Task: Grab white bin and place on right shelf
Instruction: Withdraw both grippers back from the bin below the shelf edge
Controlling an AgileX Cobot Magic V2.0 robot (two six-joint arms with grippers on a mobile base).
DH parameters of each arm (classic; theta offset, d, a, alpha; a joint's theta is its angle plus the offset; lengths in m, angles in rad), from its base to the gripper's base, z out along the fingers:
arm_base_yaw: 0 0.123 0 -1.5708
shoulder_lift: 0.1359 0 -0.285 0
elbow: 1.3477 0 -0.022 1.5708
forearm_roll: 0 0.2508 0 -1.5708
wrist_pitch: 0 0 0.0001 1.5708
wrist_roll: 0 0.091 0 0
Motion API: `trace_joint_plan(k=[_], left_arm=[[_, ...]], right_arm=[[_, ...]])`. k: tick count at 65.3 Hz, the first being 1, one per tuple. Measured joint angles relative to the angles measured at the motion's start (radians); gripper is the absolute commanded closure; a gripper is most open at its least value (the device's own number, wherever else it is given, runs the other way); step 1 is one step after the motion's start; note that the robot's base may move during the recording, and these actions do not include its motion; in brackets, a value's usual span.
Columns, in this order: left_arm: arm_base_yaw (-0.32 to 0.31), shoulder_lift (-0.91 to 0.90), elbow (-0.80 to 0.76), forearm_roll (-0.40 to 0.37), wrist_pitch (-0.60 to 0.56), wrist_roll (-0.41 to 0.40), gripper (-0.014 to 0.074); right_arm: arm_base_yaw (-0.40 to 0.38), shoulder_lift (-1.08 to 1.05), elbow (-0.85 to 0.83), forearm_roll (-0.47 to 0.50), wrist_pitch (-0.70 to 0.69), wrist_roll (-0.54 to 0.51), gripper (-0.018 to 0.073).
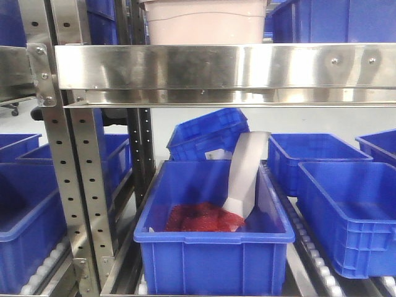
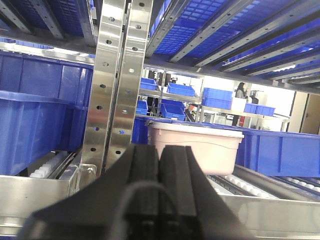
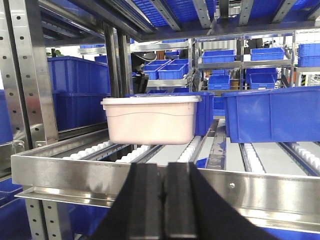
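Already the white bin [image 3: 151, 119] sits on the roller tracks of the right shelf [image 3: 150, 177], just behind the riveted front rail and toward the shelf's left front corner, with a blue crate [image 3: 272, 114] beside it on its right. Neither arm touches it. In the wrist views the left hand [image 2: 159, 187] and the right hand [image 3: 161, 200] both show their black fingers pressed together with nothing between them, so both are clenched and empty, well in front of the rail.

The placing looks done, so the step in hand is probably a clean retreat or a final check. To do it well, draw both arms straight back from the rail, keeping clear of the perforated upright [image 2: 117, 85] near the left hand, and do not nudge the bin, since rollers would let it travel.

From the front view only the bin's lower body [image 1: 204, 21] shows above the rail; its lid is cut off by the frame's top edge. The wrist views hide the bin's underside behind the rail, so I cannot tell how squarely it rests on the rollers, though it appears level.
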Motion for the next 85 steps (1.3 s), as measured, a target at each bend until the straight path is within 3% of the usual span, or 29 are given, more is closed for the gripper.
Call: trace_joint_plan(k=[39, 44, 48, 59, 65, 76, 85], left_arm=[[0.0, 0.0, 0.0, 0.0, 0.002, 0.0, 0.0715], [0.0, 0.0, 0.0, 0.0, 0.002, 0.001, 0.0715], [0.0, 0.0, 0.0, 0.0, 0.002, 0.001, 0.0715], [0.0, 0.0, 0.0, 0.0, 0.002, 0.001, 0.0715], [0.0, 0.0, 0.0, 0.0, 0.002, 0.001, 0.0715], [0.0, 0.0, 0.0, 0.0, 0.002, 0.001, 0.0715], [0.0, 0.0, 0.0, 0.0, 0.002, 0.001, 0.0715]], right_arm=[[0.0, -0.002, 0.025, -0.017, -0.002, 0.0, 0.0491], [0.0, -0.012, 0.056, -0.127, -0.002, 0.016, 0.0491], [0.0, -0.021, 0.085, -0.25, 0.021, 0.092, 0.0491], [0.002, -0.055, 0.164, -0.588, 0.114, 0.583, 0.0491], [0.035, -0.081, 0.229, -0.726, 0.089, 0.753, 0.0491], [0.15, -0.121, 0.389, -0.881, -0.15, 0.822, 0.0491], [0.158, -0.123, 0.409, -1.003, -0.272, 0.827, 0.0491]])
